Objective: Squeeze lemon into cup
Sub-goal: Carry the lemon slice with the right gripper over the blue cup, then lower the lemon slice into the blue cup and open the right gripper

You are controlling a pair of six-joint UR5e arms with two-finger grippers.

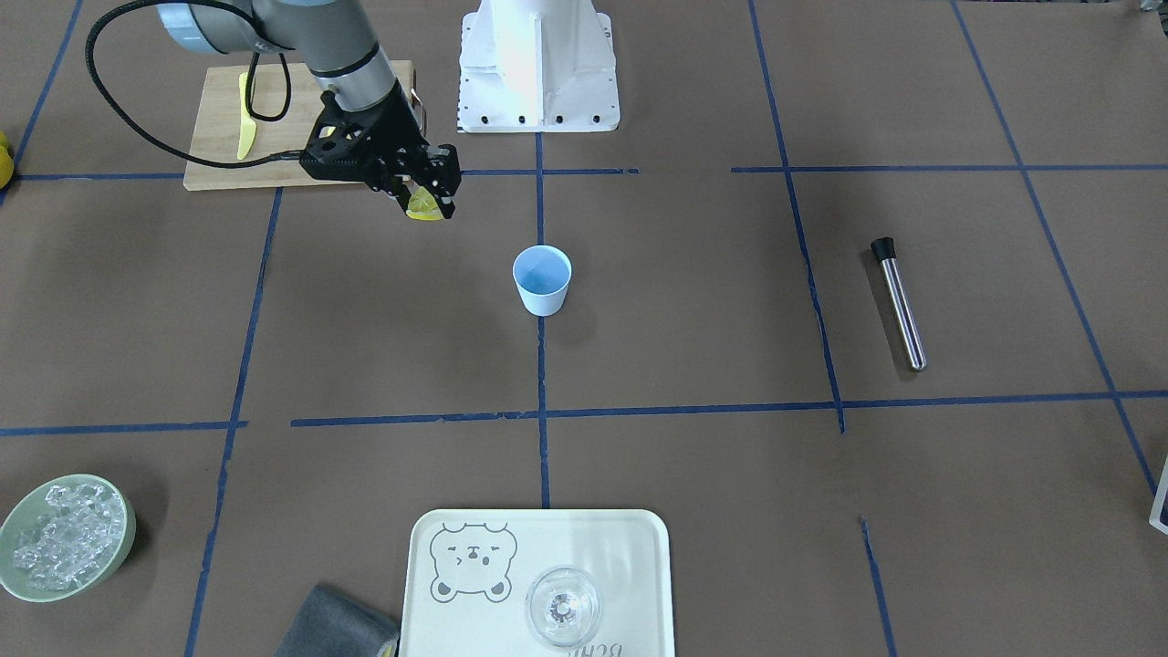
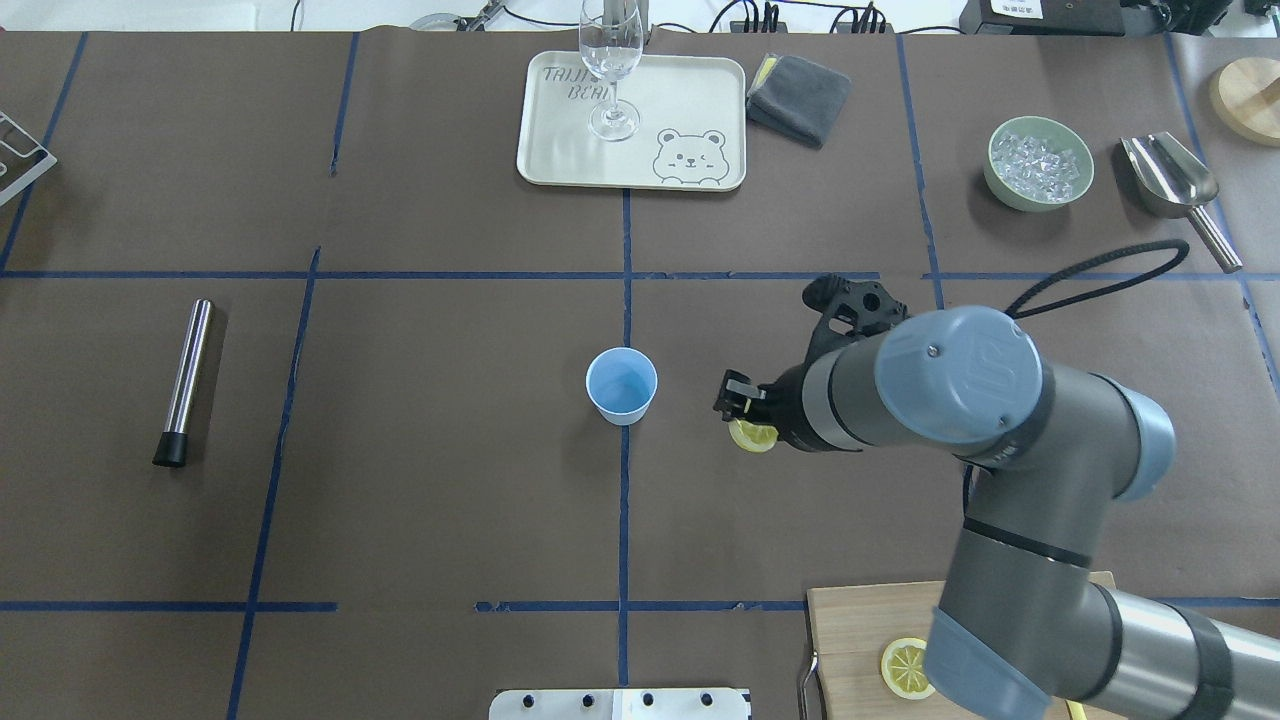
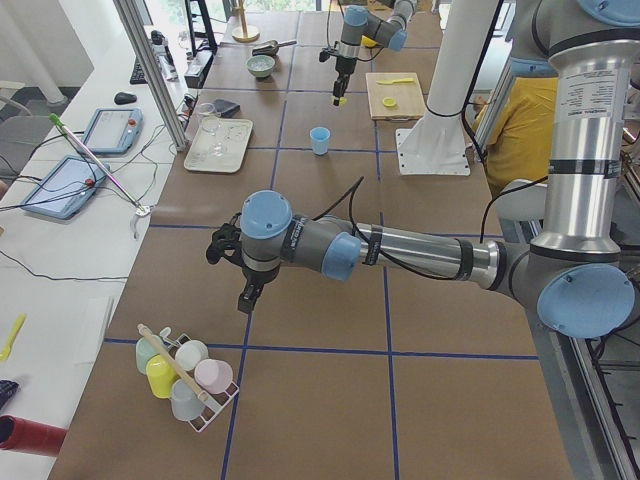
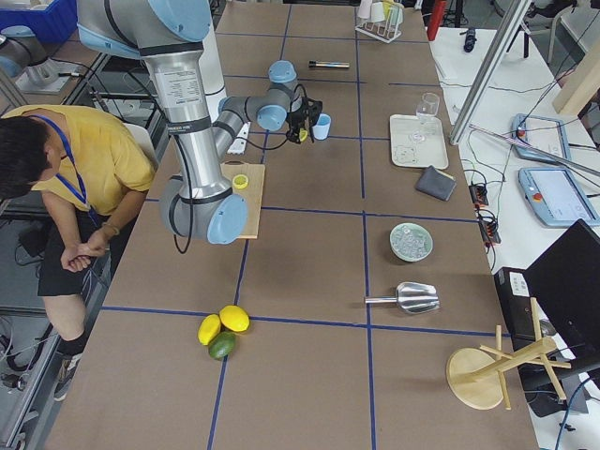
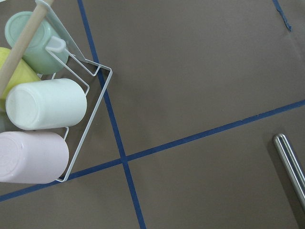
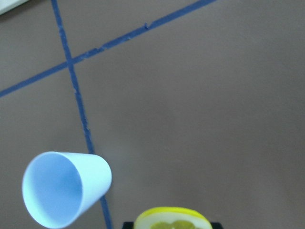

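Currently, lemon picked up: your right end effector (image 1: 424,197) grips the thin round yellow lemon slice (image 1: 426,210), near the small light-blue plastic cup (image 1: 542,281); positioning and squeezing remain.

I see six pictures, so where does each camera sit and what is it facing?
Front-facing: across the table, facing the robot; right gripper holds lemon.
Overhead: behind the robot, looking down; right arm.
Exterior left: table's end; left arm near.
Exterior right: opposite end; right arm near.
Left wrist: down at racked mugs; no body.
Right wrist: down at cup; only gripper's edge.
Shared: overhead and front-facing both show cup, tray.
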